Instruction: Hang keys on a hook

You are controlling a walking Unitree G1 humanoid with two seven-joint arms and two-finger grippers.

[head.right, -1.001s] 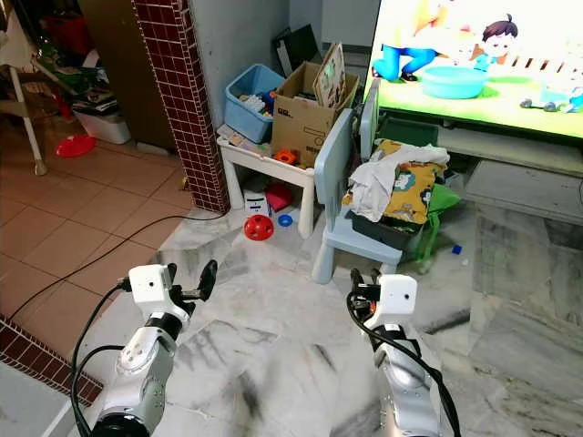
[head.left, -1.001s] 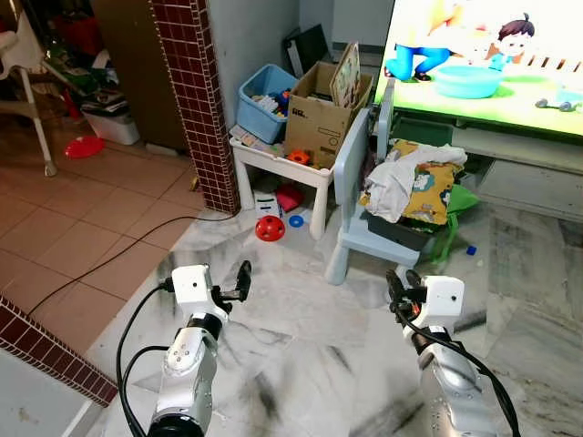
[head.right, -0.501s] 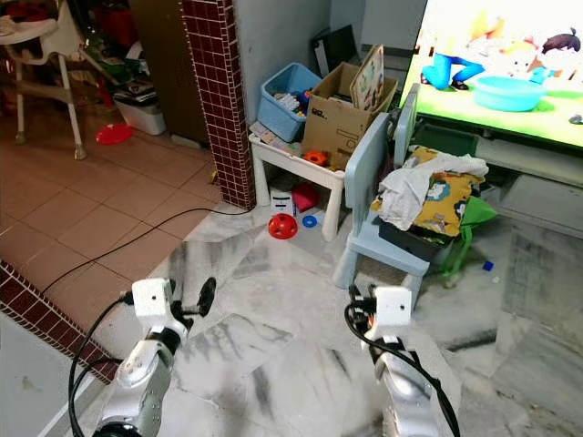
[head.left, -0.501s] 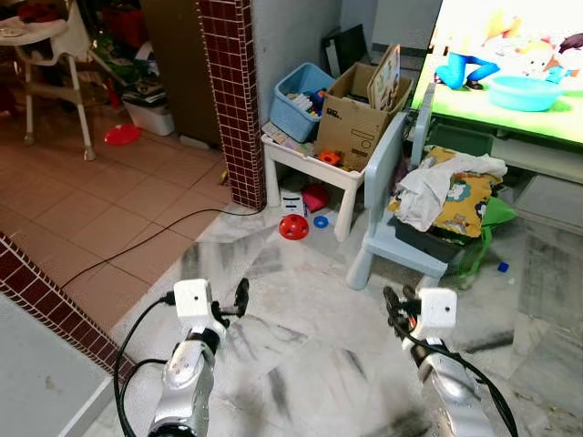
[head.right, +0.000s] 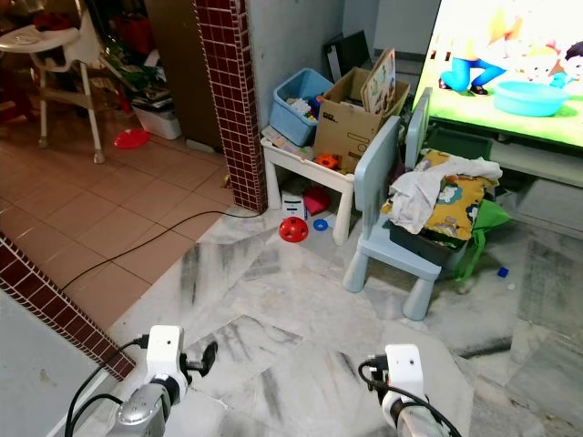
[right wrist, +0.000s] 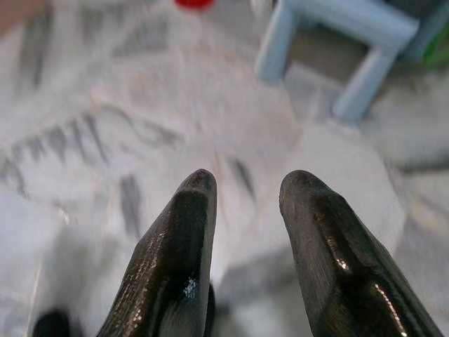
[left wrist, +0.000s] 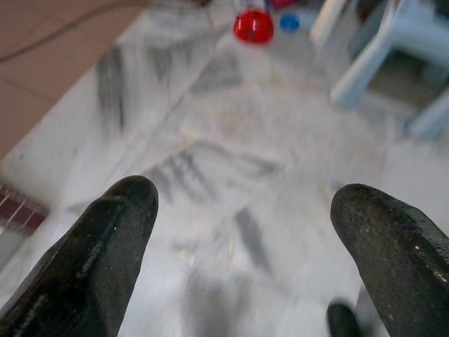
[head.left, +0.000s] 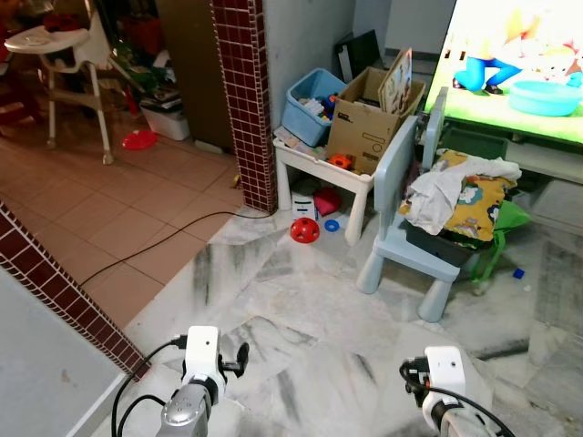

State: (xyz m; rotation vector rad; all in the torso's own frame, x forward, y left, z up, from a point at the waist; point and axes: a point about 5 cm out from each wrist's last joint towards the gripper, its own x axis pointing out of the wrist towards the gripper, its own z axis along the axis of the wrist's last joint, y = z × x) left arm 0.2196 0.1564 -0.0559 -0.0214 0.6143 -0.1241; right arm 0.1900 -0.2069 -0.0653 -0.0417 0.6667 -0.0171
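Note:
My left gripper (left wrist: pixel 245 193) hangs low over the marble floor (head.left: pixel 310 309), its two black fingers wide apart and nothing between them; its white wrist block (head.left: pixel 202 350) sits at the picture's bottom left. My right gripper (right wrist: pixel 247 179) also points down at the floor. Its fingers (right wrist: pixel 189 239) stand a narrow gap apart with nothing held, and its wrist block (head.left: pixel 446 369) is at the bottom right.
A red ball (head.left: pixel 304 230) lies by a small white table (head.left: pixel 321 173) carrying a cardboard box and a blue bin. A pale blue child's chair (head.left: pixel 401 218) holds clothes. A brick pillar (head.left: pixel 248 100), a black cable (head.left: pixel 155 241), a low brick wall (head.left: pixel 64 282) and a TV (head.left: pixel 519 64) surround the floor.
The camera has moved, so the room sits lower and further right in the picture. Both arms have dropped toward the bottom edge. The fingers look the same.

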